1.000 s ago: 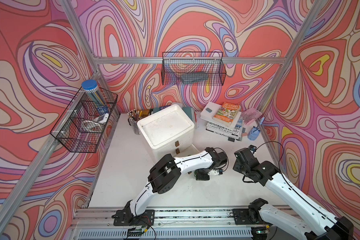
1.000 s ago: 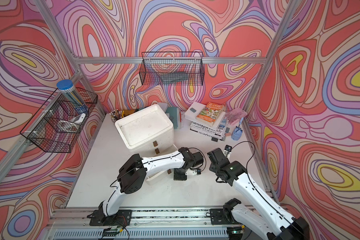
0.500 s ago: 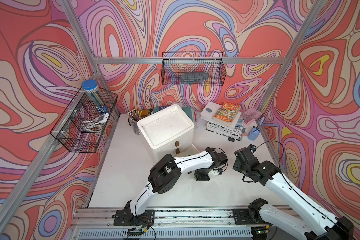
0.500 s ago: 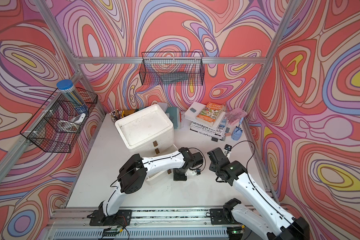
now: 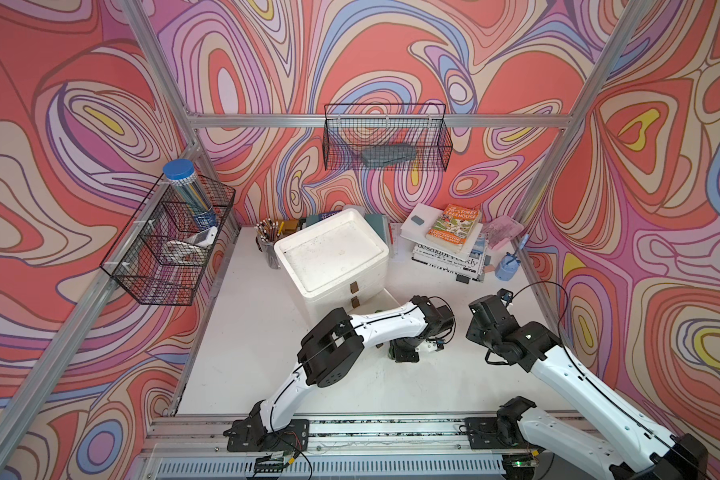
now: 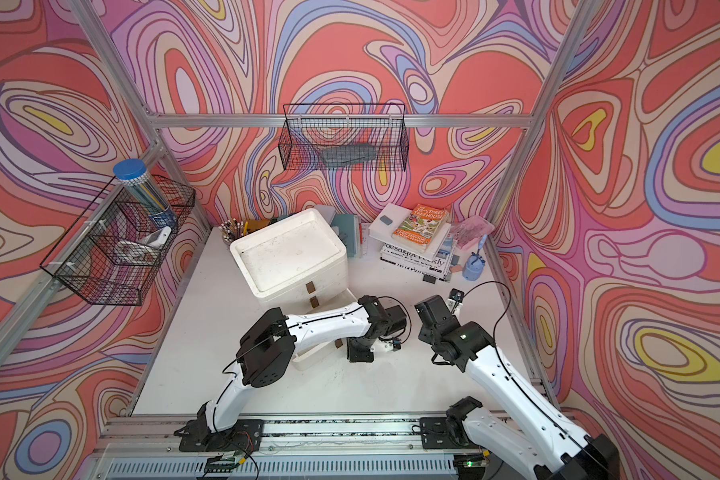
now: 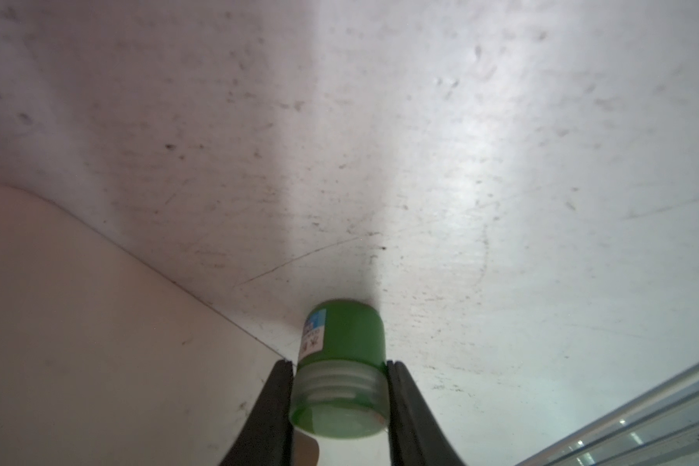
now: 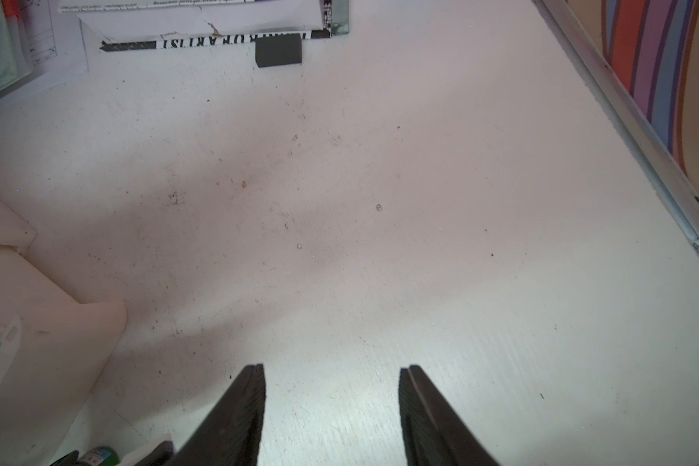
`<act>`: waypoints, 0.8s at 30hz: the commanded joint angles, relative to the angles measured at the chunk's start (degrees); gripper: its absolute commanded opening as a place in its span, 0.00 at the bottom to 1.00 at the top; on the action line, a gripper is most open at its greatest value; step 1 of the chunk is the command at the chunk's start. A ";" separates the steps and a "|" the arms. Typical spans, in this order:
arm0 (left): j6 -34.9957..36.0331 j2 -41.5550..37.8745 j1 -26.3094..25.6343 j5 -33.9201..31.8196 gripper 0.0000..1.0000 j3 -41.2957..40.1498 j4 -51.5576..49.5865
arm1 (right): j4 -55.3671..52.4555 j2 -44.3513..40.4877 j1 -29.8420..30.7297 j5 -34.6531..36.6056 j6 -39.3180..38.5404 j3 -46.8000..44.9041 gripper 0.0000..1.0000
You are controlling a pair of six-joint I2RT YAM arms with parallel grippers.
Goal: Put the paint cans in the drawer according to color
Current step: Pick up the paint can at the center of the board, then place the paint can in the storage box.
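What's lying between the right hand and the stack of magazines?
Mostly bare white table; only a small dark grey block sits at the edge of the magazines, seen in the right wrist view.

In a top view, the drawer unit (image 5: pixel 333 257) sits mid-frame on the counter (image 5: pixel 246 353), books (image 5: pixel 454 232) right of it, pencil cup (image 5: pixel 269 253) left.

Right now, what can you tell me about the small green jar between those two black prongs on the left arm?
The small green cylindrical plastic jar carries a blue-and-white paper label on its side and a ribbed, translucent band near the end facing the camera. The left gripper has one black finger against each side of that band. The jar's far end seems to rest on the scuffed white tabletop, beside a cream drawer wall.
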 commanded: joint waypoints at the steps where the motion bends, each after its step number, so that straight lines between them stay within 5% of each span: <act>1: -1.48 -2.27 0.10 -0.90 0.28 0.90 -1.19 | 0.20 -0.73 -0.17 1.22 -0.32 0.91 0.56; 14: -8.05 -22.36 0.44 -8.76 0.27 -7.85 0.97 | 2.26 1.23 -0.22 0.72 -0.88 1.15 0.56; 24: -10.86 -29.39 8.70 -10.37 0.27 -18.51 6.82 | 2.99 1.88 -0.22 0.23 -1.03 1.21 0.56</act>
